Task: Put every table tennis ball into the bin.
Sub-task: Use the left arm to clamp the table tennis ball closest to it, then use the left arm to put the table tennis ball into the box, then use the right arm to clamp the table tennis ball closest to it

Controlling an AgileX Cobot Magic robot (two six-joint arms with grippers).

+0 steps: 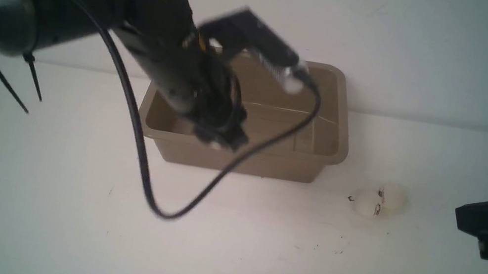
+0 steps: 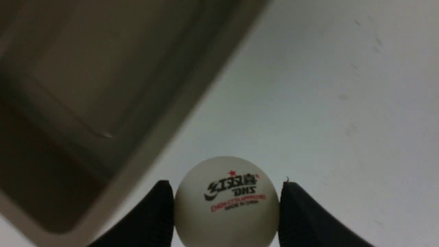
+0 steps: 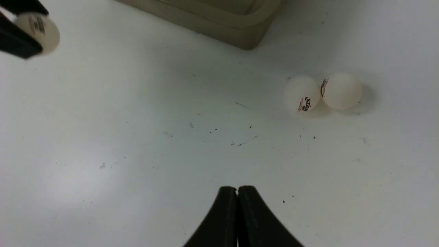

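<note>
My left gripper point(image 2: 226, 193) is shut on a white table tennis ball point(image 2: 226, 212) with a dark and red printed mark. In the front view it point(image 1: 219, 141) hangs at the front rim of the taupe-brown bin point(image 1: 269, 165), and the ball is nearly hidden there. The left wrist view shows the ball over the white table just outside the bin's rim point(image 2: 161, 127). Two more balls point(image 1: 368, 202) point(image 1: 394, 199) lie touching on the table right of the bin. My right gripper point(image 1: 460, 218) is shut and empty, right of them.
The bin's inside point(image 1: 271, 122) shows no balls. A black cable point(image 1: 160, 212) loops down from the left arm in front of the bin. The white table carries small dark specks point(image 3: 240, 143). The bin's corner point(image 3: 240, 34) shows in the right wrist view.
</note>
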